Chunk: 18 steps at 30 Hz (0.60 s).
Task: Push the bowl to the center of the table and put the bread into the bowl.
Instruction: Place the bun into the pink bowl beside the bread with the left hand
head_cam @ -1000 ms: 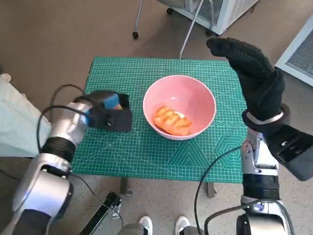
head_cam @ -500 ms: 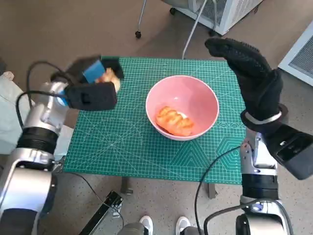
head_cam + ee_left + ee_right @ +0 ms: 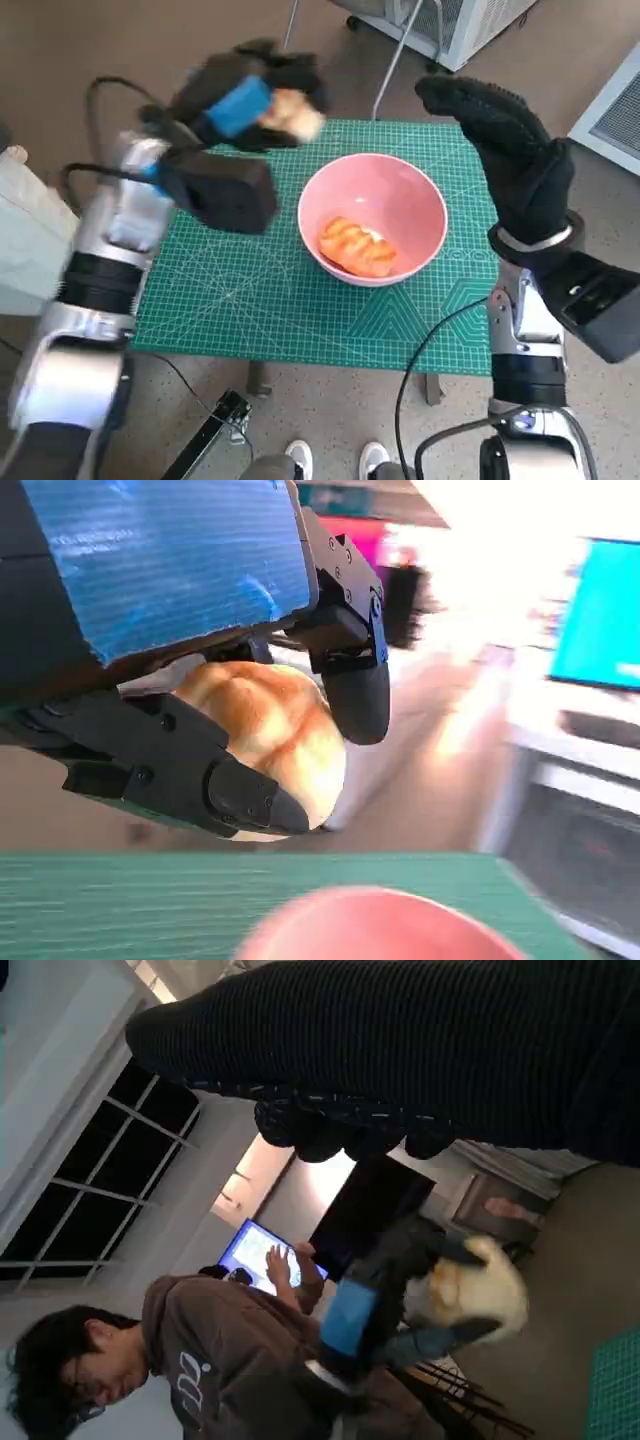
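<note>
A bread roll (image 3: pixel 293 113) is being gripped by the left hand (image 3: pixel 250 95) above the table's far edge. It should be released over the pink bowl (image 3: pixel 372 220), mid-table, beside the bread already inside. The right hand (image 3: pixel 500 130) is being held raised with its fingers extended, grasping nothing.

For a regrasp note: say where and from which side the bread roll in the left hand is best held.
Grip the bread roll across its rounded middle, fingers on opposite flanks, as the left hand does now: it holds the roll from the side, ready for release over the pink bowl. The dome shape probably offers no better hold.
</note>
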Motion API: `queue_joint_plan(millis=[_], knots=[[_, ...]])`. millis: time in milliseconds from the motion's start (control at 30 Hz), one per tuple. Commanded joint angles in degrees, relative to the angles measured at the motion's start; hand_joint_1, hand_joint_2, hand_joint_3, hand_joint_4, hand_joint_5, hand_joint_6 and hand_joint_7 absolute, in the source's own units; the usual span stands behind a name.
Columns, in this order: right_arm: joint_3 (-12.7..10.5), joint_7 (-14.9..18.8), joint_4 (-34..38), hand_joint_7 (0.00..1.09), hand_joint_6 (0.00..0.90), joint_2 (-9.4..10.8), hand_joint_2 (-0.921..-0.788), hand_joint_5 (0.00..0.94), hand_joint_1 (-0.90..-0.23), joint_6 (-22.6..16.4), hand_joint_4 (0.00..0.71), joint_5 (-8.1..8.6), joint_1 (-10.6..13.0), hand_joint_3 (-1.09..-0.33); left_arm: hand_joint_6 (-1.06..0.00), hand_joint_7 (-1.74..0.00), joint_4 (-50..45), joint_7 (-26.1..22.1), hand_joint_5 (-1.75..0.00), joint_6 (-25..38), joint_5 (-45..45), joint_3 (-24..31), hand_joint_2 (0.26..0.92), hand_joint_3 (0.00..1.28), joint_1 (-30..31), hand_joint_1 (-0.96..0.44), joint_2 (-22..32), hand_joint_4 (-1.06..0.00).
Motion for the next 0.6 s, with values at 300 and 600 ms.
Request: queue_joint_plan(millis=[300, 600], knots=[[0.2, -0.1, 1.7, 0.72, -0.001, 0.1, -0.921, 0.117, -0.695, -1.2, 0.209, -0.63, 0.1, -0.691, -0.56, -1.23, 4.1, -1.1, -1.26, -2.2, 1.2, -4.2, 0.920, 0.13, -1.0, 0.00, -6.7, -0.62], [0.0, -0.3, 1.7, 0.72, -0.001, -0.2, -0.921, 0.122, -0.699, -2.1, 0.208, -0.93, 0.3, -0.690, -0.33, -1.29, 8.1, -10.3, -1.19, 6.4, 0.5, -6.0, 0.894, 0.29, -1.8, -0.01, -9.3, -0.35]])
